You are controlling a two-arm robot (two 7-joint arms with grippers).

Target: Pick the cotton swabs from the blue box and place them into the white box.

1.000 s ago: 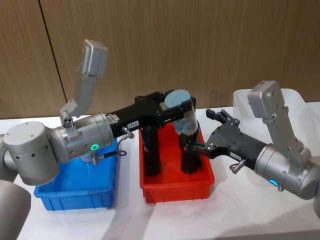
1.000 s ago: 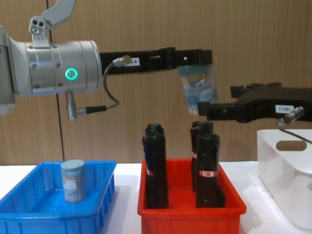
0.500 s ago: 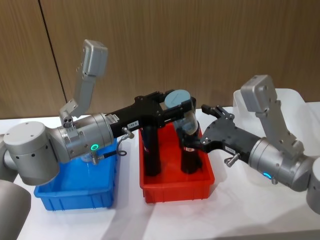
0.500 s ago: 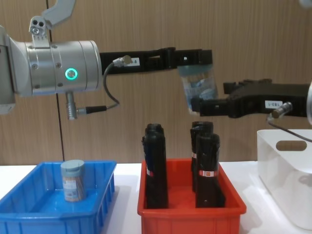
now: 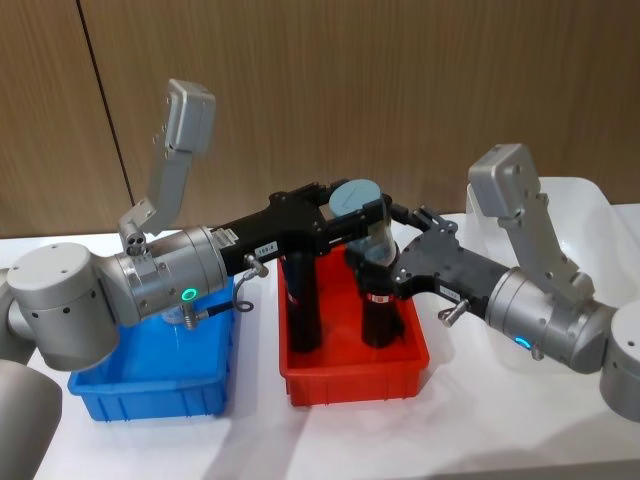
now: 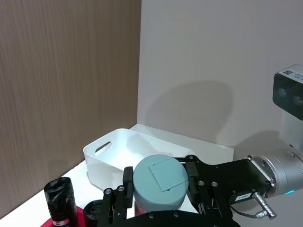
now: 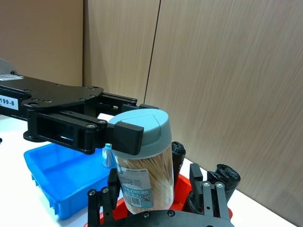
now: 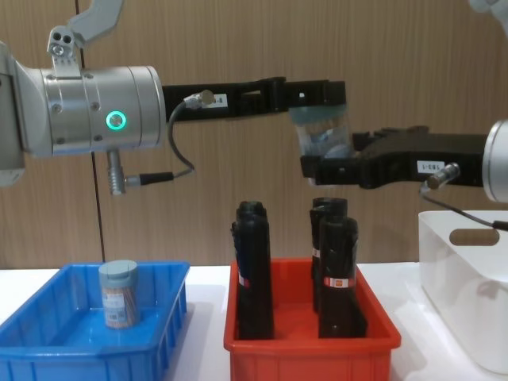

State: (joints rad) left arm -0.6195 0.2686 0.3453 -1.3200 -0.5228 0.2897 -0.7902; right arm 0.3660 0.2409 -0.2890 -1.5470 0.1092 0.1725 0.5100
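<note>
A cotton swabs jar (image 8: pixel 321 133), clear with a grey-blue lid (image 5: pixel 354 194), hangs high above the red bin. My left gripper (image 8: pixel 317 97) is shut on its lid. My right gripper (image 5: pixel 385 264) has come in from the right and stands open, its fingers (image 7: pixel 101 202) on either side of the jar's lower body (image 7: pixel 144 176). A second jar (image 8: pixel 119 294) stands upright in the blue box (image 8: pixel 48 349). The white box (image 8: pixel 464 270) sits at the far right, below the right arm.
The red bin (image 8: pixel 309 355) stands between the two boxes and holds several tall black wrapped rolls (image 8: pixel 254 270), directly under the held jar. A wooden wall runs behind the table.
The right gripper has moved left, and its open fingers now flank the jar's lower part. The left arm and the jar have stayed still.
</note>
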